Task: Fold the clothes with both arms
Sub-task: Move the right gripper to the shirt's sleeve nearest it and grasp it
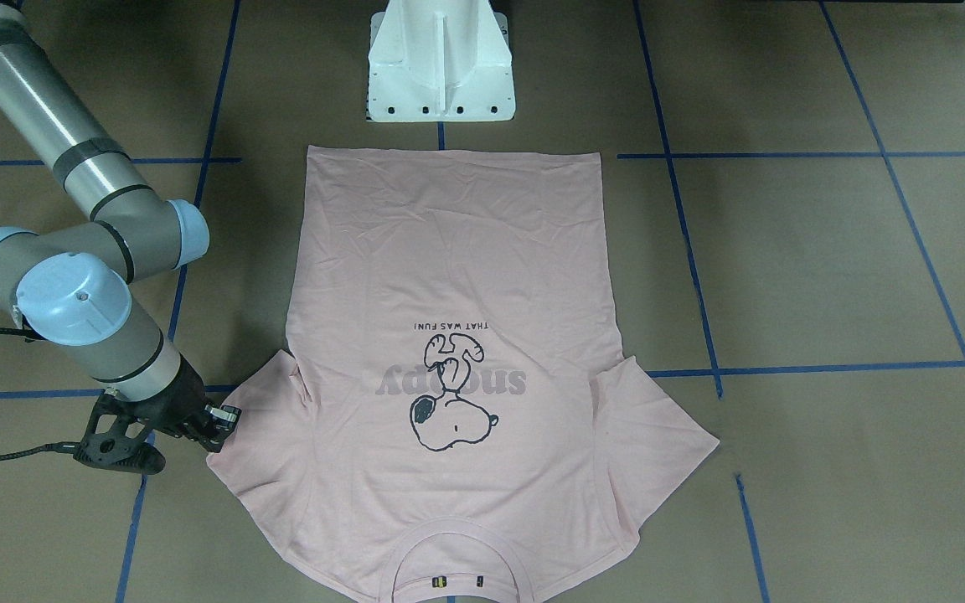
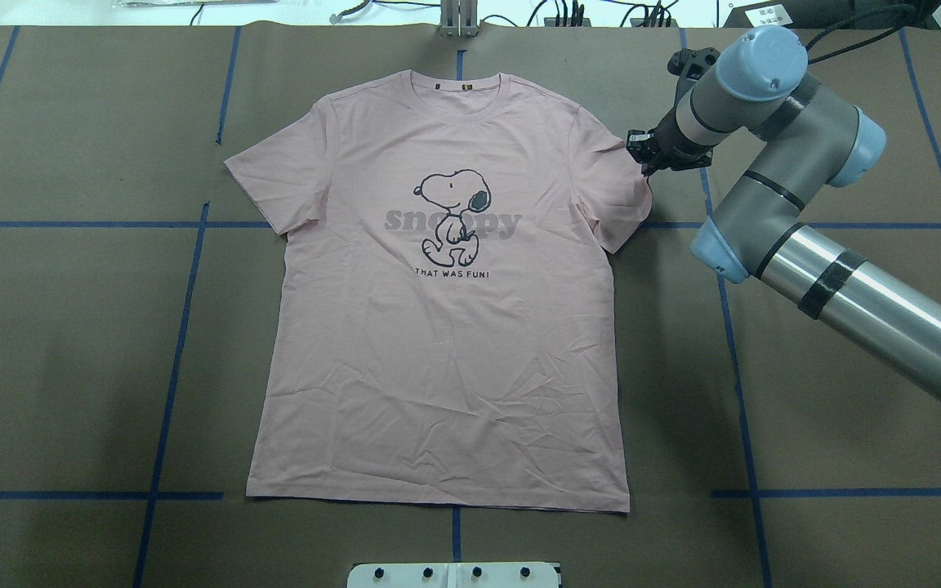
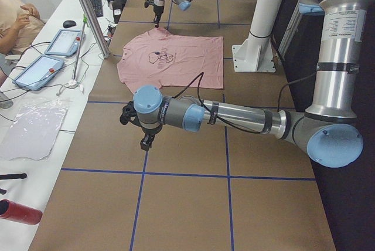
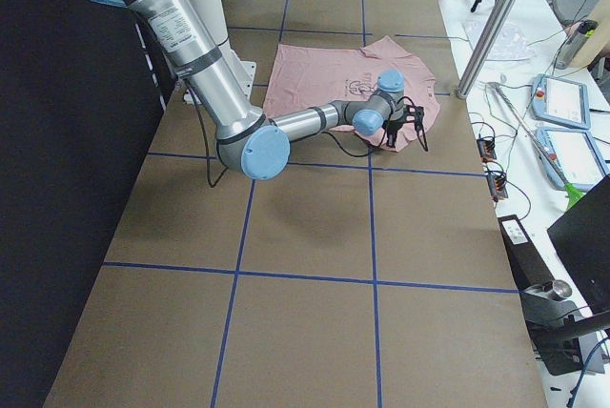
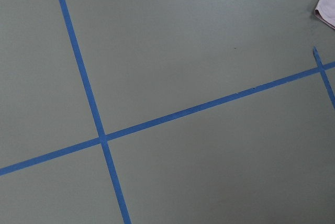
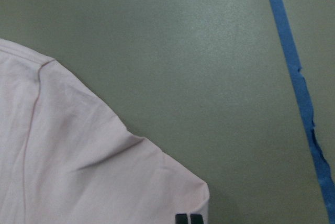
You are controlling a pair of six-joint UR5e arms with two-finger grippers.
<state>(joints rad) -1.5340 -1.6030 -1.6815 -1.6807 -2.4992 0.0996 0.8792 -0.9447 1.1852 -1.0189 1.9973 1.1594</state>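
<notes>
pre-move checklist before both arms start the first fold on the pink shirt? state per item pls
1. T-shirt lies flat and print up on the table: ok.
2. Right hand is at the edge of the right-side sleeve: ok.
3. Right hand has a grip on that sleeve: ok; its fingers are closed on the edge.
4. Left hand is at the left-side sleeve: not ok. It hangs over bare table away from the shirt, and its wrist view catches only a pink corner.
5. Left hand is open and ready: cannot tell; it shows only in a side view.
</notes>
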